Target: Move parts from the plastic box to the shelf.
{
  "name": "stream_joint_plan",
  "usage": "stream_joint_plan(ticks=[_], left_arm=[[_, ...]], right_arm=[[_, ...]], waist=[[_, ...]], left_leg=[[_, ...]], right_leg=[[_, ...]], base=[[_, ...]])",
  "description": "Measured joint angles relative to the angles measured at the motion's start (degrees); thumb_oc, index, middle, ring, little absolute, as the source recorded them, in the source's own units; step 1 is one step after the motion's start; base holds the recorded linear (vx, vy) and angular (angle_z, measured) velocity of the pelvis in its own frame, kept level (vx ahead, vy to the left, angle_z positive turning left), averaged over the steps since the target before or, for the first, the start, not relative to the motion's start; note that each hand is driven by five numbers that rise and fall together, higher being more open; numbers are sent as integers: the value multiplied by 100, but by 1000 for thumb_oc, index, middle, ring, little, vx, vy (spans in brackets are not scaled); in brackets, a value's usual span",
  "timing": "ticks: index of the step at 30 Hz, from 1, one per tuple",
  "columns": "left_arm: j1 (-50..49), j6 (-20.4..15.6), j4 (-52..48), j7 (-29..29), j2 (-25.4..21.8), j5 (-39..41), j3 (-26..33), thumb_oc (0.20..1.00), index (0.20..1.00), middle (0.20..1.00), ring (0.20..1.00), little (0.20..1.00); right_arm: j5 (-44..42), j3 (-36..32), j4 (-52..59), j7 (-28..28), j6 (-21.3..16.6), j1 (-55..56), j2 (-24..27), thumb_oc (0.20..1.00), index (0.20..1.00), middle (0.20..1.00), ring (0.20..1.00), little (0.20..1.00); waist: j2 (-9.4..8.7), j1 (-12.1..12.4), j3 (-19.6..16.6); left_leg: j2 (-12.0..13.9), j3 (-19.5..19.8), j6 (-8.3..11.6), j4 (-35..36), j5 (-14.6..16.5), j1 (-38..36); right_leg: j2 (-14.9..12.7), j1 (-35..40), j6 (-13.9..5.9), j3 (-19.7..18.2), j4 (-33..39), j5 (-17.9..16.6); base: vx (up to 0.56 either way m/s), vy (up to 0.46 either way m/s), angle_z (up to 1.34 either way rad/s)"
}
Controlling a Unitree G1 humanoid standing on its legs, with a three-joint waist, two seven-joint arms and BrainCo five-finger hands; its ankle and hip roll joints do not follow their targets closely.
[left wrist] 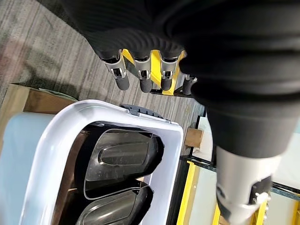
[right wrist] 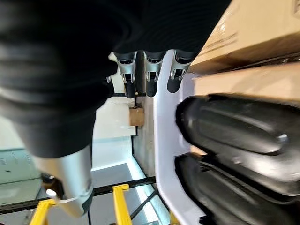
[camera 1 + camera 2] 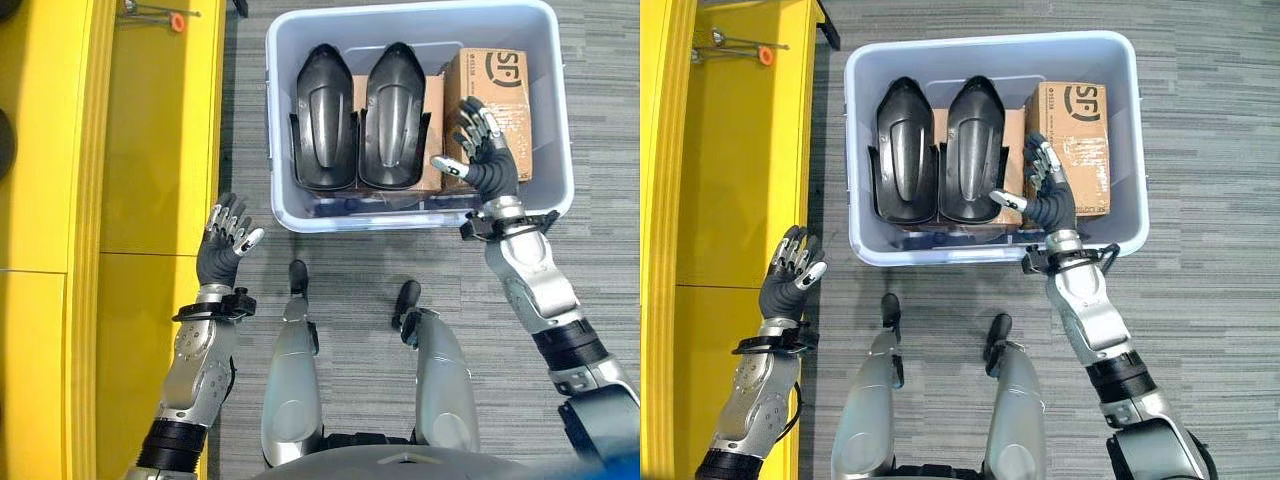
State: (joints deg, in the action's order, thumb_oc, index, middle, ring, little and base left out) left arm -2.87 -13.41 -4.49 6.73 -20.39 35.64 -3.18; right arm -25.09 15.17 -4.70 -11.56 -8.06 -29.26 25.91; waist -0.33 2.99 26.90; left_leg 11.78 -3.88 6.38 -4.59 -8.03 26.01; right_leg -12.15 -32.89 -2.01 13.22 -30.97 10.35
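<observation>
Over box [image 3: 285, 215] at 12 o'clock, right hand [image 3: 490, 160] spread, empty, poised above carton [image 3: 500, 85] beside two black parts [image 3: 360, 120]; left hand [image 3: 225, 245] relaxed, empty, near shelf [image 3: 150, 150].

The left hand [image 1: 154, 28] hangs with relaxed fingers [image 1: 122, 77] above the grey floor [image 1: 42, 61], to the left of the white plastic box [image 1: 171, 159] holding two black parts [image 1: 122, 157].
</observation>
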Motion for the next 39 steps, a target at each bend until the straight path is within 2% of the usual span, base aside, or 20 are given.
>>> stream_joint_plan(ticks=[3, 7, 9, 14, 16, 33, 39], left_arm=[[9, -51, 1, 82, -75, 46, -83, 1000, 1000, 1000, 1000, 1000], [26, -87, -2, 99, -112, 139, -122, 1000, 1000, 1000, 1000, 1000], [21, -90, -2, 110, -128, 156, -142, 1000, 1000, 1000, 1000, 1000], [56, -103, 0, 112, -190, 202, -181, 1000, 1000, 1000, 1000, 1000], [128, -110, 0, 112, -307, 204, -306, 1000, 1000, 1000, 1000, 1000], [137, -204, 1, 116, -310, 222, -408, 1000, 1000, 1000, 1000, 1000], [153, -219, 1, 128, -310, 324, -409, 1000, 1000, 1000, 1000, 1000]], right_arm=[[-14, -31, -336, -143, 13, -108, -65, 1000, 1000, 1000, 1000, 1000], [-55, -67, -535, -303, -8, -184, -74, 1000, 1000, 1000, 1000, 1000], [-56, -112, -1174, -466, -14, -498, -64, 1000, 1000, 1000, 1000, 1000], [-55, -106, -1540, -664, -11, -698, -59, 1000, 1000, 1000, 1000, 1000], [-55, -107, -1668, -680, -12, -738, -65, 1000, 1000, 1000, 1000, 1000], [-46, -86, -2445, -886, 35, -1162, -58, 1000, 1000, 1000, 1000, 1000], [-46, -84, -2678, -899, 84, -1276, -57, 1000, 1000, 1000, 1000, 1000]], waist=[[8, 121, 162], [53, 125, 190], [56, 130, 191], [65, 131, 203], [68, 134, 205], [123, 132, 232], [123, 214, 232]], left_leg=[[-26, 57, 8, -24, -34, 136], [-99, 79, 5, -41, -35, 151], [-96, 102, 2, -38, -35, 176], [-97, 91, -6, -53, -73, 303], [-99, 87, -3, -54, -74, 303], [-100, 95, -8, -46, -80, 432], [-106, 100, 22, -47, -100, 445]], right_leg=[[-37, -94, 5, 38, -33, -2], [-109, -101, -8, 30, -23, -6], [-101, -130, -7, 27, -31, -6], [-104, -270, 8, 15, -48, -30], [-104, -270, 8, 12, -43, -30], [-103, -398, 6, 15, -52, -34], [-105, -402, 6, 22, -39, -34]], base=[[-16, 26, 11], [-7, 10, 3], [-13, 17, 0], [-10, 12, -1], [-20, 41, -1], [0, 2, 0], [16, 1, 0]])
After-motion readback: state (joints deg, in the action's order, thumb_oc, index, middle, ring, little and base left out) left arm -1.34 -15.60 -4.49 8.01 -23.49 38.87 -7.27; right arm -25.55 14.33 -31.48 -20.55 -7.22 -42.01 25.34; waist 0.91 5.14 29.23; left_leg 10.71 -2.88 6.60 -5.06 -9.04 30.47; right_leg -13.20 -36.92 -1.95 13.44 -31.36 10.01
